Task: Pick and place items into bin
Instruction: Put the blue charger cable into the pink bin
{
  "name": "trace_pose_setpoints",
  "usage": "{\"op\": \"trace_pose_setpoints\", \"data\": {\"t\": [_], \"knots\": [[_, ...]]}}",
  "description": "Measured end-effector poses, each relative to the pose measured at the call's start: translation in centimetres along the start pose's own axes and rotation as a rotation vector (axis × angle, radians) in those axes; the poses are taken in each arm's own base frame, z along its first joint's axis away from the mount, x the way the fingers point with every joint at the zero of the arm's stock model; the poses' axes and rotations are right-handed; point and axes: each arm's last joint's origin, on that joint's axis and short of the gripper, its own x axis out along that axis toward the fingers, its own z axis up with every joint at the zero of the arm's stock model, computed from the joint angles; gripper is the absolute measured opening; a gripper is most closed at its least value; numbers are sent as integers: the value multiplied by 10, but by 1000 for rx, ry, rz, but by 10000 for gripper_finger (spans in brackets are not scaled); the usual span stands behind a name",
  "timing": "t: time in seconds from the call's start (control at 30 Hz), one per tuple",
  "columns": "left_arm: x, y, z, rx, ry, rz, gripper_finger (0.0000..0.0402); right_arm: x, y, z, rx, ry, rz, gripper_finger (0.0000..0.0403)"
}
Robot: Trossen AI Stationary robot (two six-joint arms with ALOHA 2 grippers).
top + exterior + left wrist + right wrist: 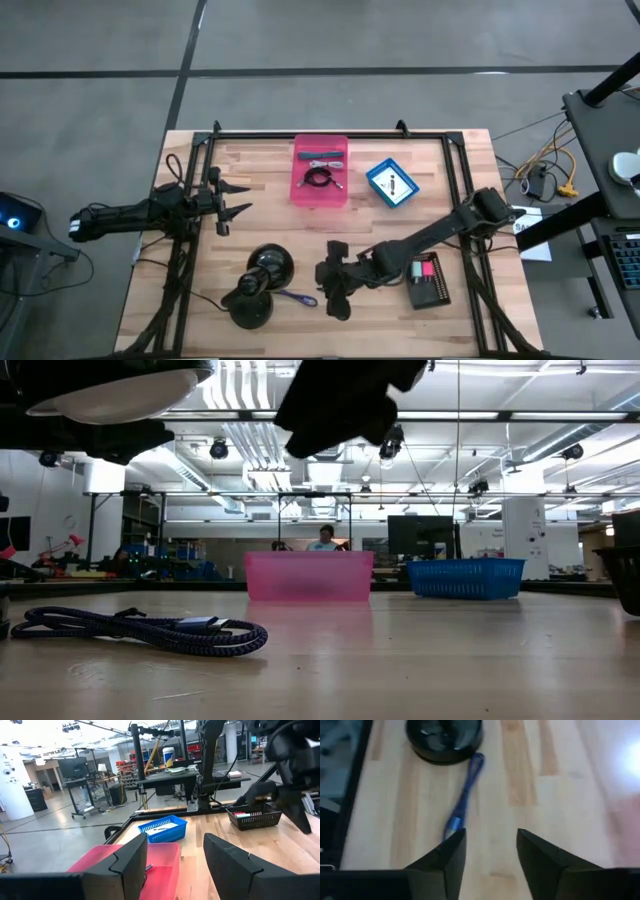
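Right claw over the blue cable, nothing picked up yet

I have the right claw hanging low over the tabletop, fingers spread and empty, with the braided blue cable lying just ahead of them beside the big black round-based object. The pink bin sits well apart toward the far edge, a black coiled cable already inside. My left claw waits spread at the left side. My worry: the cable is thin and lies flat, so the fingers could close above it or pinch only one end, leaving it to dangle, snag the black object, or slip out before reaching the bin.
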Motion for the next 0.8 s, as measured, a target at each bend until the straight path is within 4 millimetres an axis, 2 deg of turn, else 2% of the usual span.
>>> {"op": "trace_pose_setpoints", "data": {"t": [0.17, 0.33, 0.5, 0.8], "knots": [[0, 0, 0, 0, 1, 0, 180, 13, 0, -12, 16, -53, 79, 207], [0, 0, 0, 1, 1, 0, 180, 19, 2, -23, 4, -56, 106, 235], [0, 0, 0, 1, 1, 0, 180, 23, 1, -32, -9, -45, 123, 246], [0, 0, 0, 1, 2, 0, 180, 24, 0, -31, -8, -46, 122, 245]]}}
